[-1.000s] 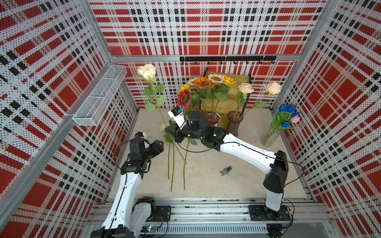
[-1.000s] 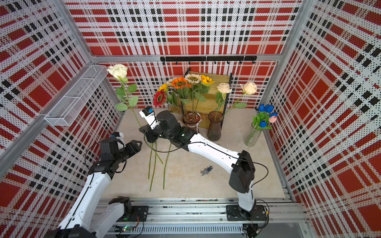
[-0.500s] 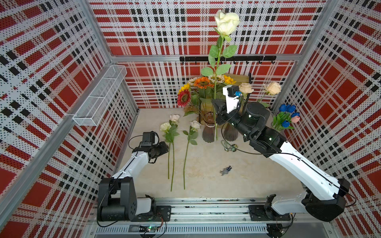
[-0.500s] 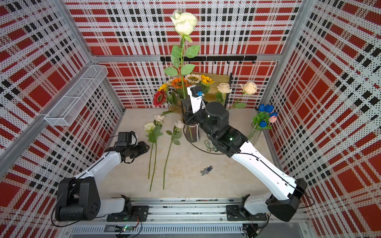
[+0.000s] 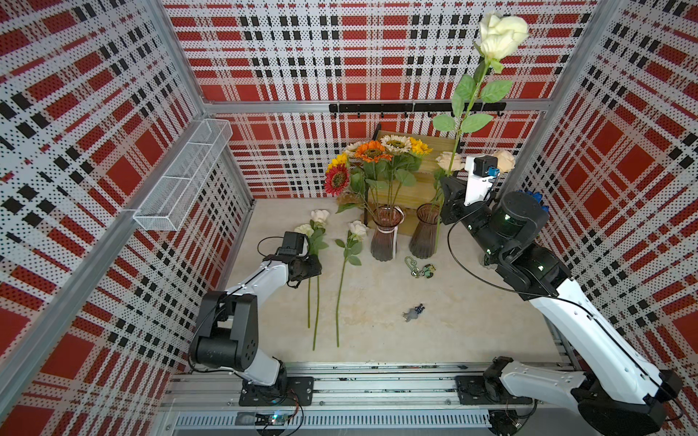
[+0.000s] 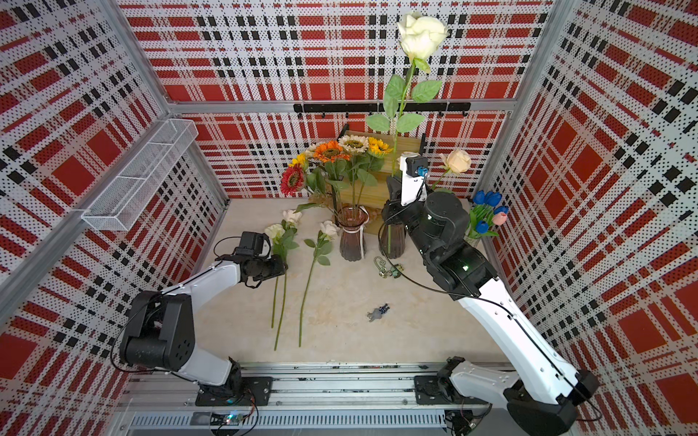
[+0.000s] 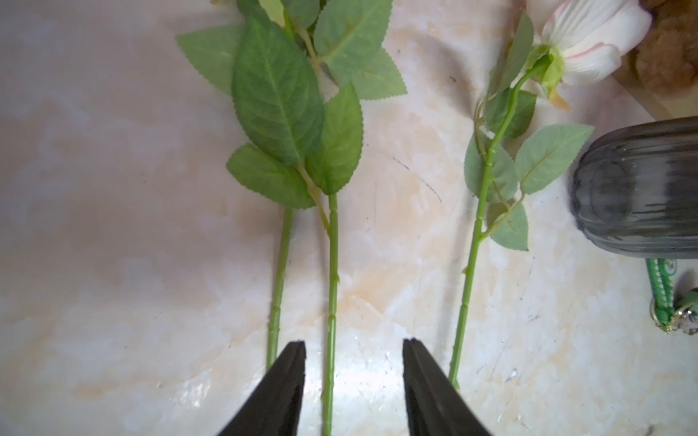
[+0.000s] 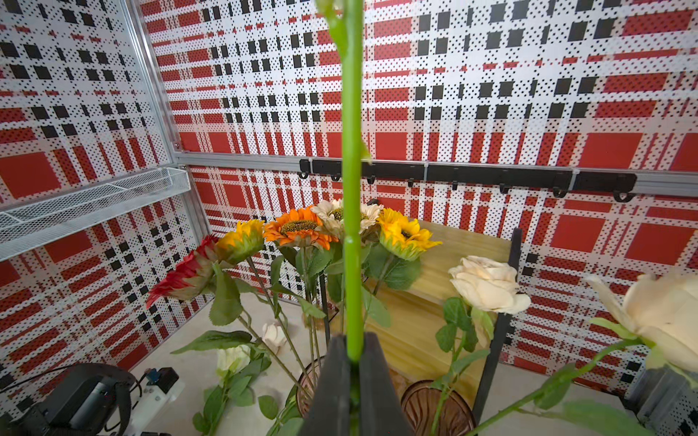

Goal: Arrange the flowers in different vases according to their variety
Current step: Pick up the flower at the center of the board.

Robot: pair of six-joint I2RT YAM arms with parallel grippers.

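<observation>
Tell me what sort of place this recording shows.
Probably a robot test cell: plaid perforated panels on an aluminium frame, two arms mounted on a rail, staged flowers and vases.

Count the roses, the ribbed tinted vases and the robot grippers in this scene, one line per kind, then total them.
Roses: 6, counting the held rose
Ribbed tinted vases: 2
Grippers: 2, left gripper and right gripper
Total: 10
</observation>
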